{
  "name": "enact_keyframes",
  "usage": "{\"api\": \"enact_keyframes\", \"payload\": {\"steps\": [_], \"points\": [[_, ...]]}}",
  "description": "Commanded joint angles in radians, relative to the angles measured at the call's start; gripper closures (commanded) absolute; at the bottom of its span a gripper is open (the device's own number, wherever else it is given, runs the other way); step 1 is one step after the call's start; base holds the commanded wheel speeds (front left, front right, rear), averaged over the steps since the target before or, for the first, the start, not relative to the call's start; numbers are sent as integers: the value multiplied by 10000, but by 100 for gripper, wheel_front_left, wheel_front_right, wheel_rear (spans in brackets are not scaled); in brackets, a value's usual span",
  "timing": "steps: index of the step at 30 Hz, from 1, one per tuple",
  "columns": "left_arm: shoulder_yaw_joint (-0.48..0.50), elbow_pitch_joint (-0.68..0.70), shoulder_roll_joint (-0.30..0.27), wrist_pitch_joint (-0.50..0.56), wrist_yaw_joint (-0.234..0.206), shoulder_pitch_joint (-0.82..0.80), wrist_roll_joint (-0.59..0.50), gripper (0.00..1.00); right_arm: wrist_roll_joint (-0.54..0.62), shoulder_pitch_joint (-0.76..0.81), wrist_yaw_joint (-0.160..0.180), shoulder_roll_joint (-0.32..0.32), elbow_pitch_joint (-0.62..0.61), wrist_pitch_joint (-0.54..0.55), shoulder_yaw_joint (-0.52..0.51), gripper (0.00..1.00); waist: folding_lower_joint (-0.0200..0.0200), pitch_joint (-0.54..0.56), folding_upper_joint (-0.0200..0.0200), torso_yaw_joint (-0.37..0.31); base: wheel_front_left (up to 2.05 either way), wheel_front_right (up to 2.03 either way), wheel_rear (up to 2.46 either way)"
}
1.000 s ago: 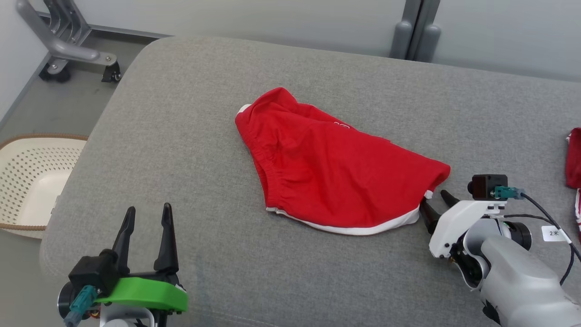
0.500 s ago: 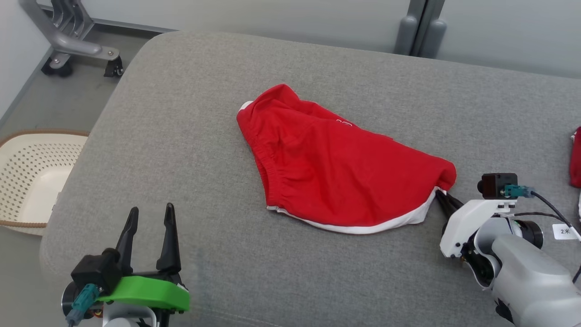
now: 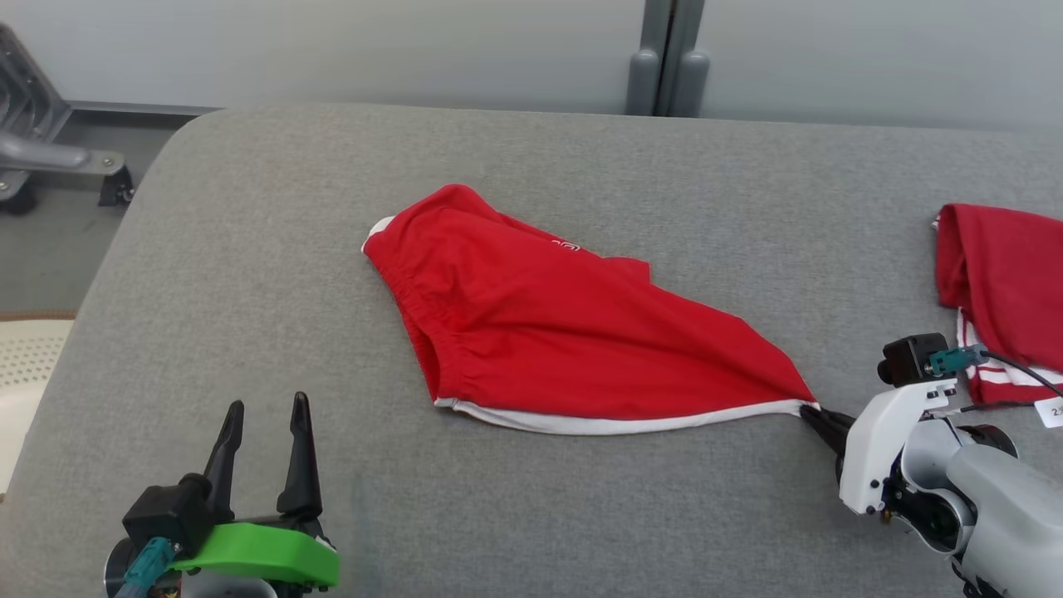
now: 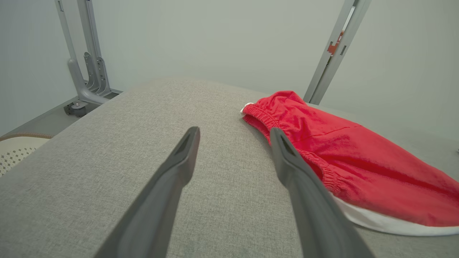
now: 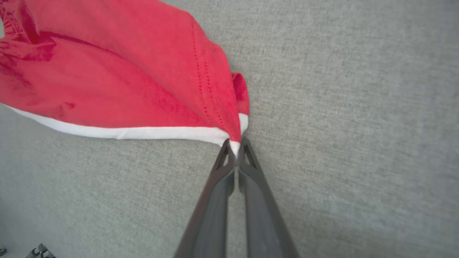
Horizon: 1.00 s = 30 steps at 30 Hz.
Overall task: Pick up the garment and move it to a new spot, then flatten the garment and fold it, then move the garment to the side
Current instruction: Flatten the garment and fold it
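Observation:
A pair of red shorts with a white hem [image 3: 548,332] lies on the grey cushioned surface [image 3: 249,274], stretched out toward the right. My right gripper [image 3: 812,411] is shut on the shorts' right corner, pinching the white hem [image 5: 235,145] between its fingertips. The elastic waistband [image 4: 272,118] faces left. My left gripper [image 3: 266,411] stands open at the lower left, well apart from the shorts, with nothing between its fingers [image 4: 186,154].
A second red and white garment [image 3: 1001,282] lies at the right edge of the surface. A cream perforated basket [image 3: 25,365] sits on the floor to the left. A grey wheeled frame [image 3: 50,158] stands at the back left, and a grey post [image 3: 668,58] behind.
The right gripper closed on the shorts' right corner and pulled it rightward, stretching the garment into a point. The camera also shifted to the right, bringing the second garment into view.

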<state>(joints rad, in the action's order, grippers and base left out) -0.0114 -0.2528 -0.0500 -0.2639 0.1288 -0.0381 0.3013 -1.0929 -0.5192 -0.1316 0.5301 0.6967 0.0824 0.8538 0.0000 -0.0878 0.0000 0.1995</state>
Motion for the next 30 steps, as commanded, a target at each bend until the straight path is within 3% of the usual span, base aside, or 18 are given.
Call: {"api": "enact_keyframes", "payload": {"steps": [1, 8, 9, 10, 16, 23, 26, 30], "points": [[-5, -11, -17, 2, 32, 66, -7, 0, -115, 165, 18, 219, -192, 194, 63, 100, 0, 129, 0, -521, 0, 0, 0], [17, -73, -20, 1, 34, 89, -130, 0, -691, 569, 18, 583, -700, 1027, -20, 100, 0, 231, 0, -1015, 0, 0, 0], [13, -95, -18, 1, 34, 108, -149, 0, -737, 624, 18, 516, -666, 1003, -88, 4, 0, 246, 0, -1069, 0, 0, 0], [7, -111, -18, 1, 34, 112, -159, 0, -727, 650, 18, 482, -646, 977, -107, 0, 0, 256, 0, -1099, 0, 0, 0], [31, -180, -36, 1, 33, 125, -246, 0, -375, 607, 17, 297, -570, -131, -562, 0, 0, 425, 0, -1322, 0, 0, 0], [349, 6, -114, 1, 34, 369, -385, 0, 393, 947, 17, 150, -1262, -3091, -1527, 0, 0, 955, 0, -1525, 0, 0, 0], [509, 151, -119, 1, 21, 416, -474, 0, 848, 1180, 15, -66, -1763, -3434, -2138, 0, 0, 1149, 0, -1627, 0, 0, 0], [612, 346, -131, 1, 23, 508, -588, 0, 2118, 1854, 15, -505, -2850, -3470, -3735, 0, 0, 1344, 0, -1774, 0, 0, 0]]}}
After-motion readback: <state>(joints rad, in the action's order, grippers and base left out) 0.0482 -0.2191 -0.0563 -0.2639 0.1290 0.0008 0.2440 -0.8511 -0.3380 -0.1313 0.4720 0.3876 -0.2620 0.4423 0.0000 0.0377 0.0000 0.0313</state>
